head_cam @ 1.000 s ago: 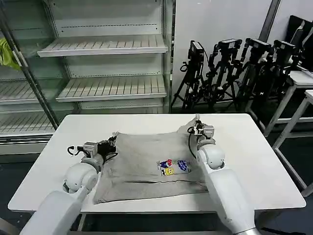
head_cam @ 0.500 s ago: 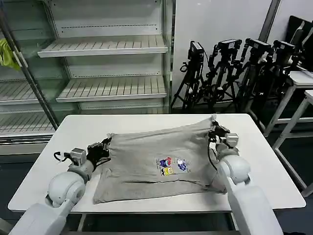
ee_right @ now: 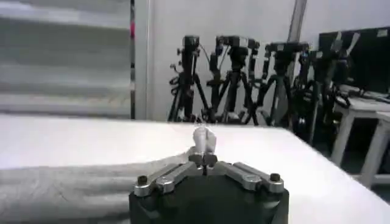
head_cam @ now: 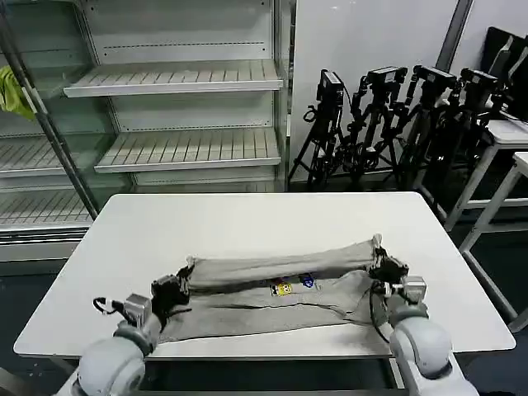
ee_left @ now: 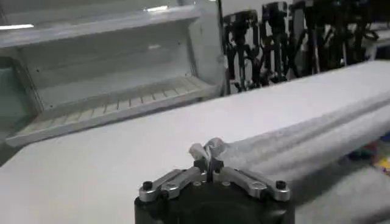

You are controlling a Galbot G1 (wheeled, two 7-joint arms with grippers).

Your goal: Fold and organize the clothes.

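Half the shirt (head_cam: 280, 289) print (head_cam: 293, 284) hidden.

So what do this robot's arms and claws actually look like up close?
The arms are smooth, rounded shells in white and light grey, with ball-like joints near the wrists. Thin black cables loop around each wrist. The left gripper and right gripper are black blocks, each carrying silver metal linkage bars with dark bolts and narrow fingers.

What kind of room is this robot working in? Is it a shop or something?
Probably a robot lab or test space staged like a shop, not a real store. Behind the white table stands an empty display cooler, and a row of camera tripods lines the wall beside more white tables.
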